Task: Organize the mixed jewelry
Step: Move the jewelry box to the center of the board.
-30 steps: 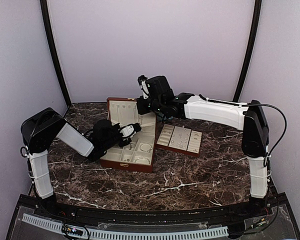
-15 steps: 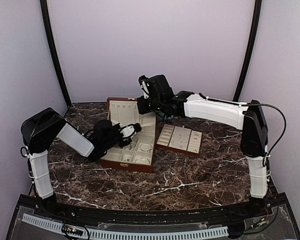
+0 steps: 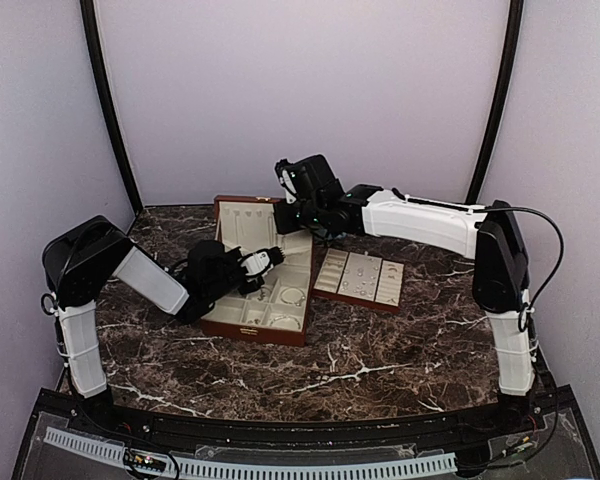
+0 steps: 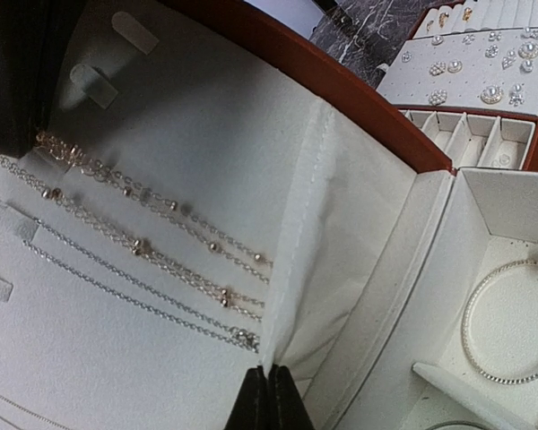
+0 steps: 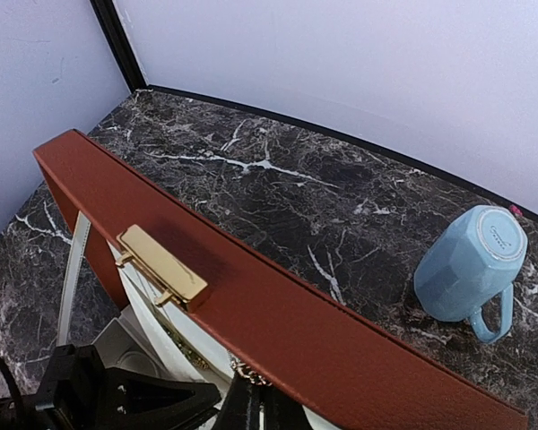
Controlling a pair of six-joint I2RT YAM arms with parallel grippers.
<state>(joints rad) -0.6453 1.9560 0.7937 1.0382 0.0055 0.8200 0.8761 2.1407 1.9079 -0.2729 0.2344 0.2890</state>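
Currently the wooden box, centre frame, stands with its leather-grained lid upright. A push from the right gripper, jaws together at the lid's top edge (hold on a chain link cannot be told), could tip it onto the left gripper, pinched closed on the edge of the lid's fabric pocket, low against the lining. Snagging could tangle the mixed jewelry, fine, beaded and silvery on matte cream fabric; stud earrings sit on the tray, right of centre.
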